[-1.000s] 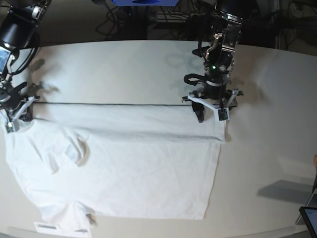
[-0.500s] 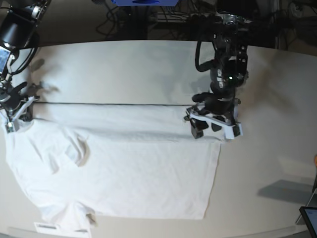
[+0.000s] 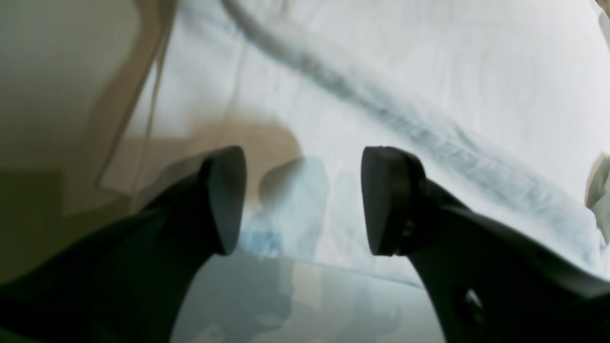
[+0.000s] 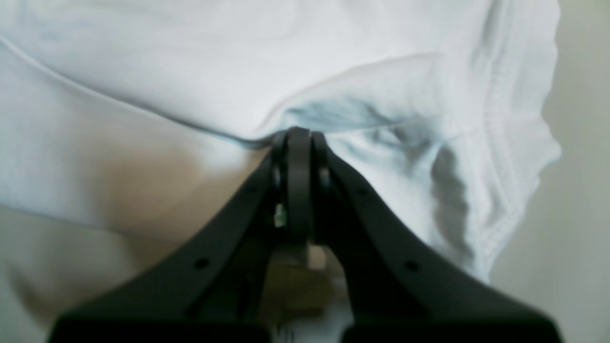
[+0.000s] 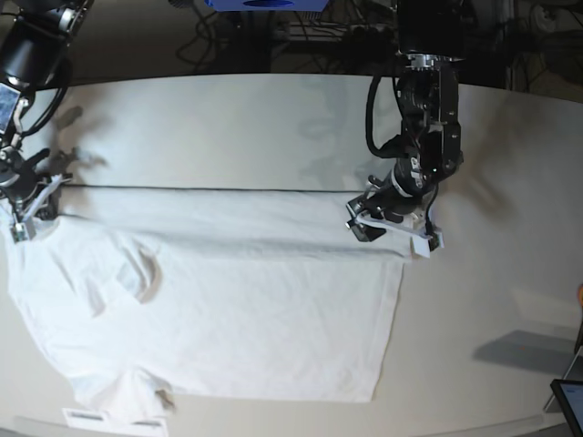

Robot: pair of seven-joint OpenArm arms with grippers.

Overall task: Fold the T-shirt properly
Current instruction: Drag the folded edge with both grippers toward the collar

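The white T-shirt (image 5: 228,309) lies spread on the table, its far edge folded over into a long band (image 5: 228,223). My left gripper (image 5: 390,229) hangs over the band's right end, at the shirt's hem corner. In the left wrist view it (image 3: 301,200) is open and empty, with cloth (image 3: 429,71) and a fold ridge below the fingertips (image 3: 224,195). My right gripper (image 5: 27,217) is at the shirt's far left corner. In the right wrist view it (image 4: 298,143) is shut on a pinch of T-shirt cloth (image 4: 381,119) near a sleeve hem (image 4: 505,143).
The off-white table (image 5: 228,118) has a dark shadow line (image 5: 209,189) along the shirt's far edge. A small white label strip (image 5: 86,417) lies at the front left edge. A dark device (image 5: 569,401) sits at the front right corner. Cables hang behind the table.
My left gripper has tilted and swung slightly right over the shirt's right end. My right gripper has stayed shut on the left corner, which shifted slightly.
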